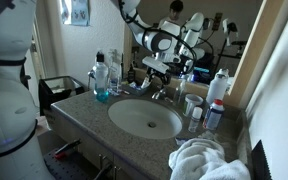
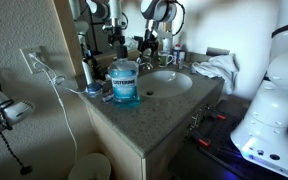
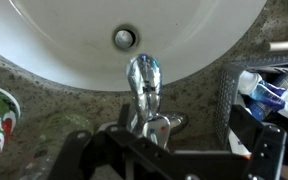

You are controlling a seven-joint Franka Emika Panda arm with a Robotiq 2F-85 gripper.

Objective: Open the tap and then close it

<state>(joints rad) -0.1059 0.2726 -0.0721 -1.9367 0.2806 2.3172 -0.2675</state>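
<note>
One tap (image 3: 144, 85) sits at the back edge of the counter (image 3: 199, 90), spout over the white basin (image 3: 64, 40). Pincer (image 3: 169, 150) hangs over the handle (image 3: 156, 128), jaws wide, holding nothing.

Step advice: centre on handle, close gently, turn slowly, avoid side load.

Wrist view: pincer tips dark and cropped; contact with handle not determinable.

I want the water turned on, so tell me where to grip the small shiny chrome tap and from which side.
Grip the low metal handle behind the curved spout of the small shiny chrome tap, from above. It sits low on the speckled stone counter, so top and flanks are probably its only free faces.
</note>
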